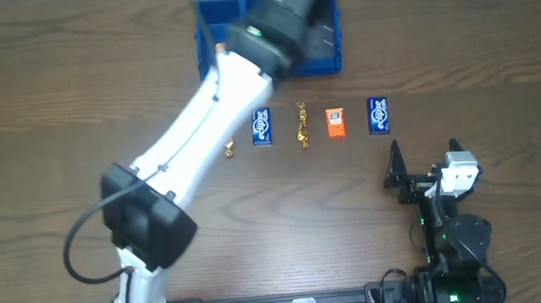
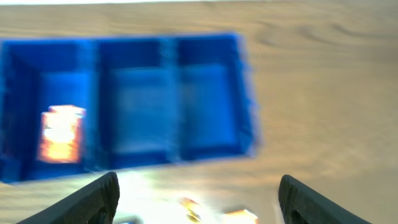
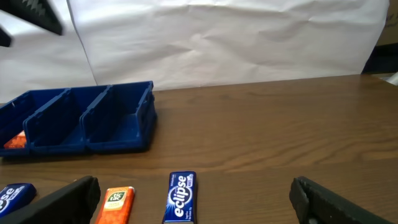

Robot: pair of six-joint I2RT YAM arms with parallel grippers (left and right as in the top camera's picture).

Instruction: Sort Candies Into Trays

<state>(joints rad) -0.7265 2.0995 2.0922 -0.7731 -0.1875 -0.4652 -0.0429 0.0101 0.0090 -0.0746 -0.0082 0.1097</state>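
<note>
A blue three-compartment tray (image 1: 333,56) stands at the back of the table. One orange pack (image 2: 61,134) lies in an end compartment; the other two are bare. My left gripper (image 2: 198,182) hangs open above the tray with nothing between its fingers. On the table in a row lie a small gold candy (image 1: 232,149), a blue pack (image 1: 261,127), two gold candies (image 1: 302,124), an orange pack (image 1: 335,122) and another blue pack (image 1: 377,115). My right gripper (image 1: 423,148) stands open near the front right, short of the row, holding nothing.
The left arm (image 1: 199,118) stretches diagonally across the table from the front left to the tray. A white sheet (image 3: 217,37) hangs behind the table's far edge. Bare wood lies to the right of the tray.
</note>
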